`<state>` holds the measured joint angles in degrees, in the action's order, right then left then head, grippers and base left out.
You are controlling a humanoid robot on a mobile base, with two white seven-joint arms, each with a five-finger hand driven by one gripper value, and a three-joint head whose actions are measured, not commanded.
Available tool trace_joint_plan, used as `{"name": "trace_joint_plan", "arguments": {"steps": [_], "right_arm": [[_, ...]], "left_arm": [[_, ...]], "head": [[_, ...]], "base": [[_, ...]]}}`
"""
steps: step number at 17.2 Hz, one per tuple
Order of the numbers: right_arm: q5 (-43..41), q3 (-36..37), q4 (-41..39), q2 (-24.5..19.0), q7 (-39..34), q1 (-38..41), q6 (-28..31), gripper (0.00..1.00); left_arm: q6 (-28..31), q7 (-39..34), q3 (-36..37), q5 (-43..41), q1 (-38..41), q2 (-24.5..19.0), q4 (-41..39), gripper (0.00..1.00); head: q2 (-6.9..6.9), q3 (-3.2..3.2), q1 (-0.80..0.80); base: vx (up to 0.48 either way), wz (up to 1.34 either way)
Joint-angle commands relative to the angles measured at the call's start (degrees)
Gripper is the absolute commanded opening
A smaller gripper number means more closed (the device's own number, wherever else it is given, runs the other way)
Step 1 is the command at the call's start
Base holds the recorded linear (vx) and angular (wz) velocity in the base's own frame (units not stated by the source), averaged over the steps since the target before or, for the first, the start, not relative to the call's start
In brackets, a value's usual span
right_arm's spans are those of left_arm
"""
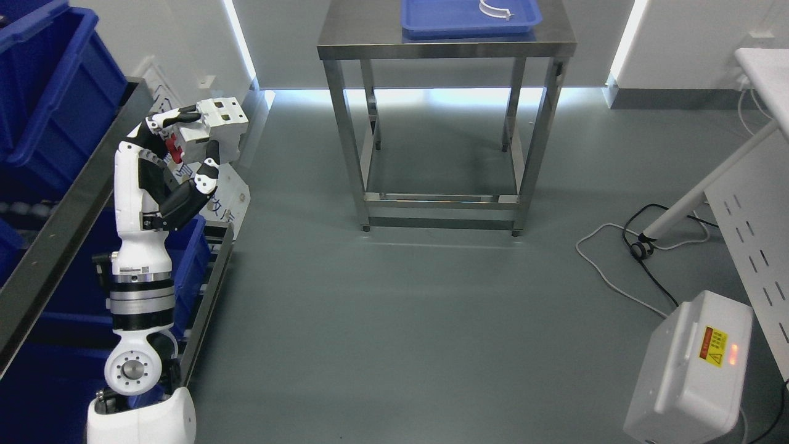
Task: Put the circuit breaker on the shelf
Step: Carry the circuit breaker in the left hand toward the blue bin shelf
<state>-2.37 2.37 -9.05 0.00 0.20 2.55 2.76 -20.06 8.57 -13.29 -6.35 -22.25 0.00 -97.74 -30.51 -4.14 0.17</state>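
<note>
Circuit breaker (217, 126) in left hand (175, 154); shelf (68, 203) beside

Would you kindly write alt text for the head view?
The robot's left hand holds a white circuit breaker raised beside a shelf of blue bins. Across the grey floor, a steel table carries a blue tray.

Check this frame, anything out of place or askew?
Nothing damaged or spilled. The left robot hand holds the circuit breaker tilted, beside the shelf and not yet on it. Loose cables trail over the floor at right, near a white box. A white clip lies in the blue tray.
</note>
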Motion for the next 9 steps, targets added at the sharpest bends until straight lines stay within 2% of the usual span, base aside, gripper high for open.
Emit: {"name": "trace_joint_plan", "arguments": {"steps": [1,5,9], "right_arm": [[0.0,0.0,0.0,1.0,0.0,0.0,0.0,1.0],[0.0,0.0,0.0,1.0,0.0,0.0,0.0,1.0],[0.0,0.0,0.0,1.0,0.0,0.0,0.0,1.0]], "left_arm": [[1.5,1.9,-2.9,-0.1,-4.7,-1.0,0.0,0.2],[4.5,5.0,-6.9,-0.1,-9.5,-1.4,0.2,0.21],[5.0,6.2,-7.5,-0.1,-9.7,-6.9,0.2,0.21]], "head": [[0.0,0.0,0.0],[0.0,0.0,0.0],[0.0,0.0,0.0]], "base": [[-0.123,0.27],[-0.143,0.52],[-0.104,0.83]]}}
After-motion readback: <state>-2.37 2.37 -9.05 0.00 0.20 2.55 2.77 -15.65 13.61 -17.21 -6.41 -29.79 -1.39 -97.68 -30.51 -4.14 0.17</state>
